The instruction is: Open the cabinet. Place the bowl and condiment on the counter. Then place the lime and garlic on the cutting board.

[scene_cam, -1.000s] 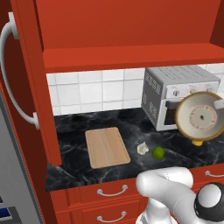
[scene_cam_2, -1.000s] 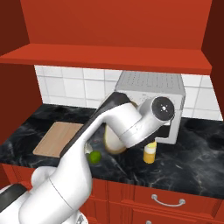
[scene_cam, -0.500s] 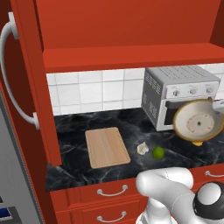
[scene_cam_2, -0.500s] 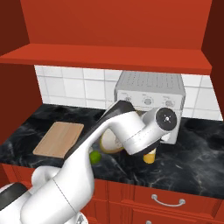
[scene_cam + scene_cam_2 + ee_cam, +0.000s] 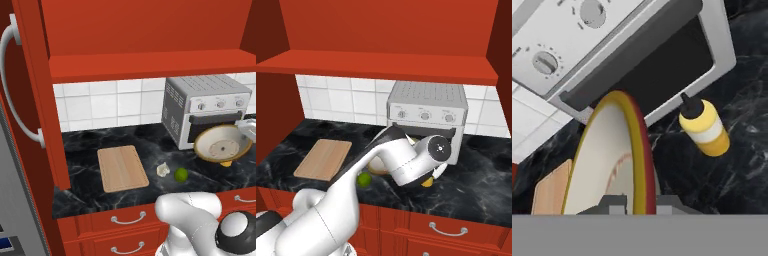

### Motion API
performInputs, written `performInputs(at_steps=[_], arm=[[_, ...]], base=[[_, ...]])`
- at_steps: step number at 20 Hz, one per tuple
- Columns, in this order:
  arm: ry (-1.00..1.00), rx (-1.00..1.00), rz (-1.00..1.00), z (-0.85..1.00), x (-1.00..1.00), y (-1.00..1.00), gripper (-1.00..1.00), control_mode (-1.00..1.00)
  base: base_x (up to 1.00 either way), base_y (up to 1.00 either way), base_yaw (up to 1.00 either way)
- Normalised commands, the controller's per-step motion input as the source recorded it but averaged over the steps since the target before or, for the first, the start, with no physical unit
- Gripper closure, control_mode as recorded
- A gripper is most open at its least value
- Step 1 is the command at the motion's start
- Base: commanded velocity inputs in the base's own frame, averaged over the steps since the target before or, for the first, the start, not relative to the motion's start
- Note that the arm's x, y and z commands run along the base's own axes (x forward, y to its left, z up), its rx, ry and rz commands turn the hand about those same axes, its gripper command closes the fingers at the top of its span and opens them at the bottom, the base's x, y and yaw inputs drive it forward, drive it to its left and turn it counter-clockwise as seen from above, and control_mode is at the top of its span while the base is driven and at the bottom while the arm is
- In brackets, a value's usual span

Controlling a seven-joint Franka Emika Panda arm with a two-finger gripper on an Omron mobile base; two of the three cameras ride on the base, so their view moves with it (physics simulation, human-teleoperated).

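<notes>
The wide shallow cream-beige bowl (image 5: 223, 146) has come down toward the black marble-look counter (image 5: 150, 145). It now tilts in front of the silver toaster oven's (image 5: 207, 108) door.

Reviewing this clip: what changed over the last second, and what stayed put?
The gripper, still shut on the bowl rim, carried it down toward the counter in front of the toaster oven. The condiment, lime, garlic and cutting board stayed put.

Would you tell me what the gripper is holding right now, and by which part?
The gripper holds the bowl by its rim, fingers closed on either side of the edge.
</notes>
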Motion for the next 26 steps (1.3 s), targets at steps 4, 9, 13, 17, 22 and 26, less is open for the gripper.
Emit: performInputs(at_steps=[4, 9, 13, 17, 22, 26], arm=[[0.09, 0.11, -0.23, -0.5, 0.0, 0.3, 1.0, -1.0], [0.07, 0.09, -0.2, -0.49, 0.0, 0.26, 1.0, -1.0], [0.03, 0.08, -0.17, -0.45, 0.0, 0.01, 1.0, -1.0], [0.01, 0.09, -0.05, -0.14, -0.03, 0.0, 1.0, -1.0], [0.01, 0.05, -0.01, -0.06, 0.0, 0.07, 1.0, -1.0], [0.0, 0.02, -0.02, -0.08, 0.08, 0.0, 1.0, -1.0]], base=[[0.0, 0.0, 0.0], [0.0, 0.0, 0.0], [0.0, 0.0, 0.0], [0.0, 0.0, 0.0], [0.0, 0.0, 0.0], [0.0, 0.0, 0.0]])
